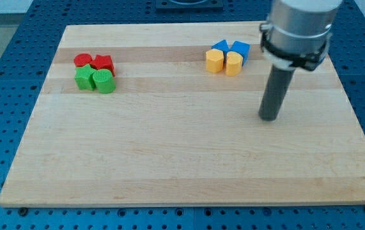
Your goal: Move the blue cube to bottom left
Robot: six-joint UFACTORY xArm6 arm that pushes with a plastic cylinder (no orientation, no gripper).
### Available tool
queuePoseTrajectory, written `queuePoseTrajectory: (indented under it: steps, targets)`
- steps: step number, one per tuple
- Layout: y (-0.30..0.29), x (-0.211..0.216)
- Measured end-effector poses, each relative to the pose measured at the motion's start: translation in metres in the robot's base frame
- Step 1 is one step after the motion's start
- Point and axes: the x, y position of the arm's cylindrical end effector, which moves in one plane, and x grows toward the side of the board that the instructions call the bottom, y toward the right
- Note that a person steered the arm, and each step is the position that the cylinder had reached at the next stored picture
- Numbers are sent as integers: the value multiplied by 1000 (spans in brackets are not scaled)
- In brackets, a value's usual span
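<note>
The blue cube (241,49) sits near the view's top, right of centre, on the wooden board (182,160). A second blue block (220,46), wedge-like, touches its left side. Two yellow blocks stand just below them: a hexagon-like one (215,61) and a rounded one (233,64). My tip (269,117) rests on the board below and to the right of this cluster, roughly a hundred pixels below the blue cube, touching no block.
Near the view's top left stands another cluster: two red blocks (84,61) (103,63) above a green star (84,78) and a green cylinder (105,82). The arm's grey body (297,29) hangs over the board's top right. A blue perforated table surrounds the board.
</note>
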Motion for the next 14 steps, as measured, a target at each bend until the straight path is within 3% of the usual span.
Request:
queuePoseTrajectory:
  steps: [2, 4, 6, 7, 8, 9, 10, 11, 12, 14]
  targets:
    - [13, -92]
    - [-9, -154]
    - [-113, -149]
    - [-102, -148]
    - [-73, -176]
    - [-97, -206]
    - [-153, -185]
    - [-167, -118]
    - [-165, -81]
    - [-142, -91]
